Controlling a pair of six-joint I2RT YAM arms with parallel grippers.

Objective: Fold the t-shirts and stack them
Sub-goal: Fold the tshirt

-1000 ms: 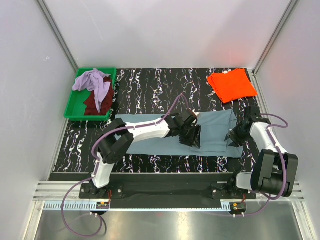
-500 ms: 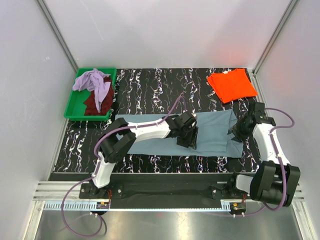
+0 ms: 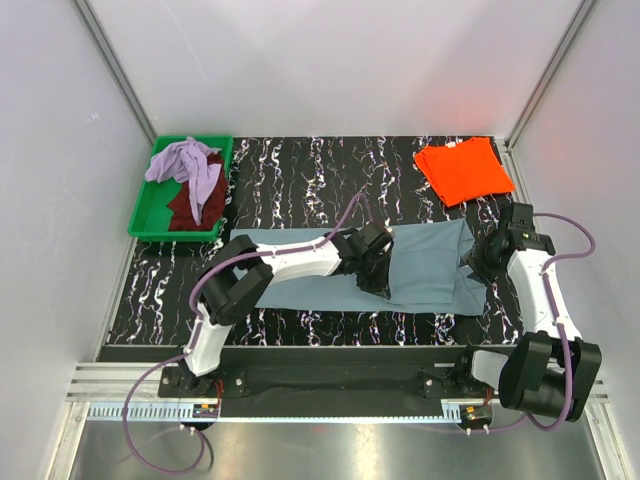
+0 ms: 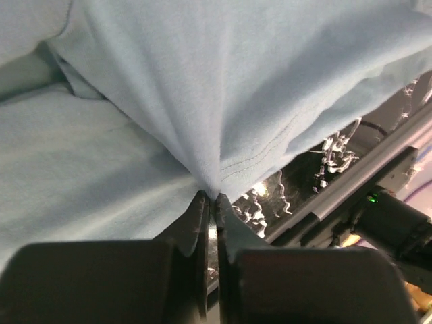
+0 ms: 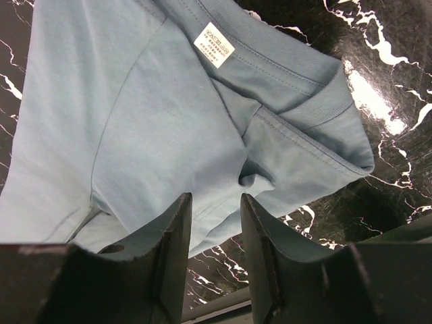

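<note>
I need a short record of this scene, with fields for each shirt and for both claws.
blue shirt: in a long, rumpled strip on the table
orange shirt: folded, far right corner
lavender shirt: crumpled in the tray
maroon shirt: in the tray, partly under the lavender shirt
left claw: shut, pinching a fold of the blue shirt
right claw: open, over its collar end

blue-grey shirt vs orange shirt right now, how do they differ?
Shape: the blue-grey shirt lies as a long, rumpled strip; the orange shirt is a compact folded square.
Place: blue-grey sits mid-table near the arms; orange sits at the far right corner.
Handling: the left gripper is shut on a pinch of the blue-grey shirt and the open right gripper hangs over its collar end; nothing touches the orange shirt.
Both lie on the table.
</note>
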